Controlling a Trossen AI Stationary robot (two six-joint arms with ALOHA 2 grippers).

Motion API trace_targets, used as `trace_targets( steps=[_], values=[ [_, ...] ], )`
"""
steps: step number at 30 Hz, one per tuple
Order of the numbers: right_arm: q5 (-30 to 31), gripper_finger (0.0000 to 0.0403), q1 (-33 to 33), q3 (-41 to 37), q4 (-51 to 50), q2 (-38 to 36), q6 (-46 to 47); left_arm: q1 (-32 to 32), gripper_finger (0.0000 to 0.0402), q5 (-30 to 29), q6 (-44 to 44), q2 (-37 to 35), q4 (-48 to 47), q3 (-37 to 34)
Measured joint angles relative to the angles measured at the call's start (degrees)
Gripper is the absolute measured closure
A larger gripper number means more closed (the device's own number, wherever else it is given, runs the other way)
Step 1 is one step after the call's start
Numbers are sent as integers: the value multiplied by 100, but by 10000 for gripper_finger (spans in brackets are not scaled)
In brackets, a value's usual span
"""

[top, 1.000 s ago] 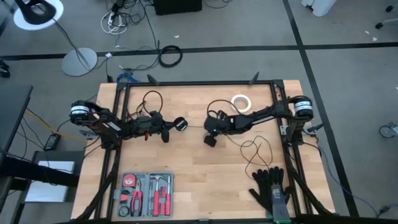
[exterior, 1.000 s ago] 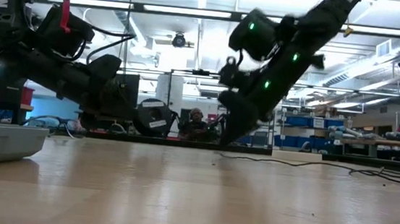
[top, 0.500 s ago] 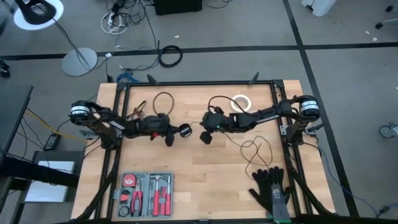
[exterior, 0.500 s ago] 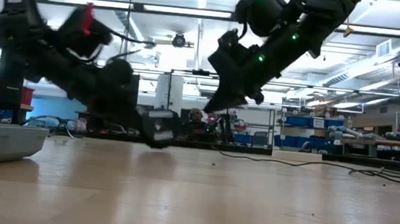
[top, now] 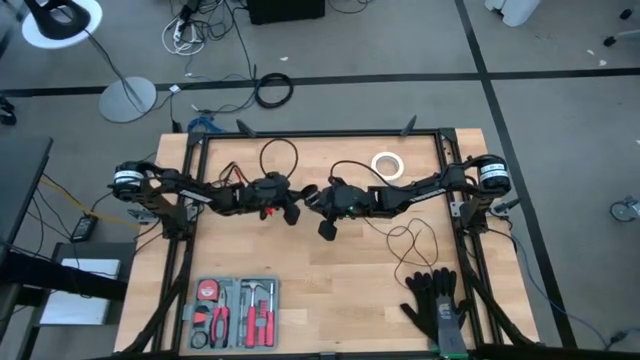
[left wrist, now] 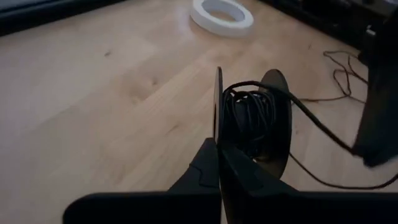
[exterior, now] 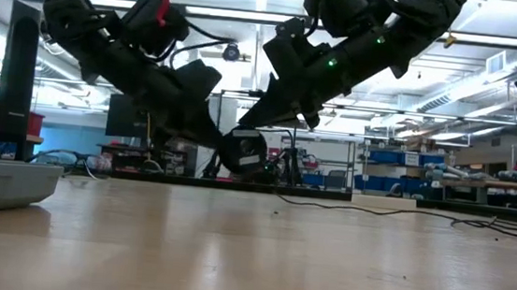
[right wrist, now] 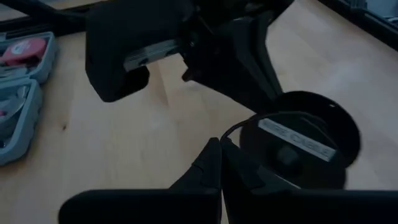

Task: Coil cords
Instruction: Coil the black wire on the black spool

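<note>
Two arms, meeting near table centre, both raised off the surface in the low view.

Far left, front edge: one grey tool tray [top: 235, 310] holding red-handled tools; same tray visible at the edge of the right wrist view [right wrist: 22, 106].

Left gripper [top: 291, 209] reaching in from the left side, fingers [left wrist: 214, 168] pressed together on the rim of one small round black spool [left wrist: 252, 121]. Spool held on edge above the wood, thin black cord [left wrist: 249, 115] wound in several turns between its two flanges. One strand leaving the spool and running off toward the right arm.

Right gripper [top: 312, 200] just beside the left one, almost touching in the high view. Fingers [right wrist: 214, 165] closed together with the thin cord passing at their tips; flat face of the spool [right wrist: 298, 146], with a pale label, directly ahead of them. Whether the cord is truly pinched: cannot tell with certainty, but the fingers show no gap.

Right of centre: remaining cord [top: 408, 240] lying in loose loops on the table [top: 330, 290], well apart from the spool.

Back right: one white tape ring [top: 387, 165], flat on the wood.

Front right corner: one pair of black gloves [top: 436, 300].
</note>
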Motion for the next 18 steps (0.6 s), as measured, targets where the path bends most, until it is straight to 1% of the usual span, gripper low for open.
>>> trace_targets(
  steps=[5, 11, 15, 18],
  values=[
    [-108, 403, -4, 4, -35, 0, -18, -15, 401, 99, -2, 2, 478, 27],
    [-125, 403, -8, 7, -185, -2, -18, -39, 401, 551, -24, -1, 1273, 29],
    [-28, 400, -27, 7, -527, -2, -17, -39, 401, 629, -26, -2, 1033, 31],
    [11, 393, -40, 9, -886, -2, 85, -37, 401, 535, -48, -2, 539, 29]
  ],
)
